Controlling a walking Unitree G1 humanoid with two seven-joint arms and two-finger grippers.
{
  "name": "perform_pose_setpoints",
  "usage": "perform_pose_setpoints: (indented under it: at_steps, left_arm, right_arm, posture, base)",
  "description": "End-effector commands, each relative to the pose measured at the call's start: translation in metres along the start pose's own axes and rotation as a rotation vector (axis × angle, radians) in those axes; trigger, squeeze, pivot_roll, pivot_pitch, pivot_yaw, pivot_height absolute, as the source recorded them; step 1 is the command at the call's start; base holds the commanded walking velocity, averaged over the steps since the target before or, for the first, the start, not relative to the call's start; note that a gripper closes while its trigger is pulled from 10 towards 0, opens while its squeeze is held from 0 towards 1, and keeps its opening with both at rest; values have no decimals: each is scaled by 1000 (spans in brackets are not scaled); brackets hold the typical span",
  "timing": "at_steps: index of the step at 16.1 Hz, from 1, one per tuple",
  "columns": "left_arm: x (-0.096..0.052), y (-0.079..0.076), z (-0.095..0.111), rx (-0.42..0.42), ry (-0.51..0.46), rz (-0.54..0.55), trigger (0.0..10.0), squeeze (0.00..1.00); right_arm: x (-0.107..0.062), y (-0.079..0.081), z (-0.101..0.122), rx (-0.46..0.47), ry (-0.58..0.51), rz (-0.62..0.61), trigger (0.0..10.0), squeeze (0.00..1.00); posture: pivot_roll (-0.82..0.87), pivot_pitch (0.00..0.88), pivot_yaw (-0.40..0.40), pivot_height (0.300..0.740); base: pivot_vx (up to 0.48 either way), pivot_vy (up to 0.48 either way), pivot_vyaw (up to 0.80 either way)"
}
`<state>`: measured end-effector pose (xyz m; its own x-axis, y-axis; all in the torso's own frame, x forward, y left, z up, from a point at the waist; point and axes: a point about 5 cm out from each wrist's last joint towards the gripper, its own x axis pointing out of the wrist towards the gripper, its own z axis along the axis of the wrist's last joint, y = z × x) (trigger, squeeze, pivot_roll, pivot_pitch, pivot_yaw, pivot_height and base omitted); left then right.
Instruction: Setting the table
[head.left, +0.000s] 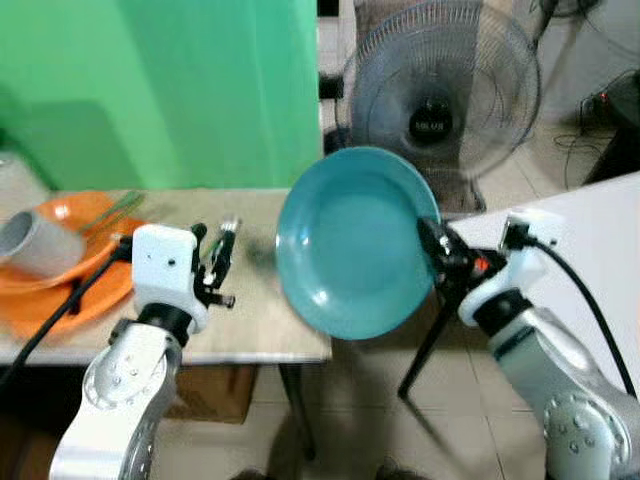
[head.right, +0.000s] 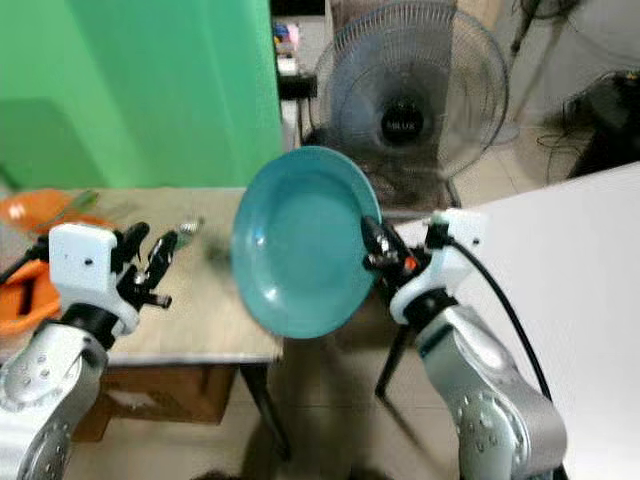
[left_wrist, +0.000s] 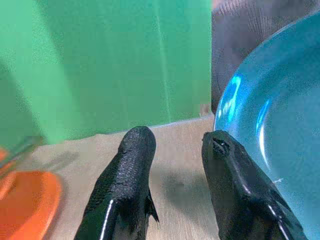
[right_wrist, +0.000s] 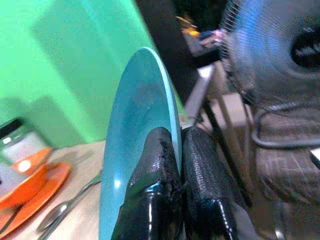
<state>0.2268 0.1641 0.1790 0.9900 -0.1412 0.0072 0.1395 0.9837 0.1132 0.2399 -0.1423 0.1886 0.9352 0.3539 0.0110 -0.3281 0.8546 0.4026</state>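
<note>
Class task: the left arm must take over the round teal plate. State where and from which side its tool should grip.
Grip the free rim of the round teal plate on the robot's left, opposite the right tool pinching the other edge. The plate stands nearly on edge, so that thin rim faces the open left tool over the wooden table.

A standing fan beside a green wall, tiled floor below

Parted left end effector, teal plate, perhaps orange dish
</note>
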Motion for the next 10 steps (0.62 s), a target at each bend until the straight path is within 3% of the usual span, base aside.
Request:
perform_pose_setpoints:
  at_steps: [1, 8, 10]
  left_arm:
    - [0, -1, -1, -1, 9, -2, 10000, 0]
    - [0, 1, -1, 3, 11, -8, 10000, 0]
    - [1, 1, -1, 3, 15, -9, 10000, 0]
  right_arm:
    - [0, 3, 6, -2, -33, 17, 10000, 0]
    - [0, 4, 5, -3, -36, 15, 10000, 0]
    - [-1, 5, 5, 5, -35, 15, 10000, 0]
  posture:
    - [-82, 0, 53, 740]
    - [-83, 0, 55, 740]
    - [-87, 0, 56, 740]
  base:
    - [-289, 0, 0]
    - [-288, 0, 0]
    - [0, 0, -391]
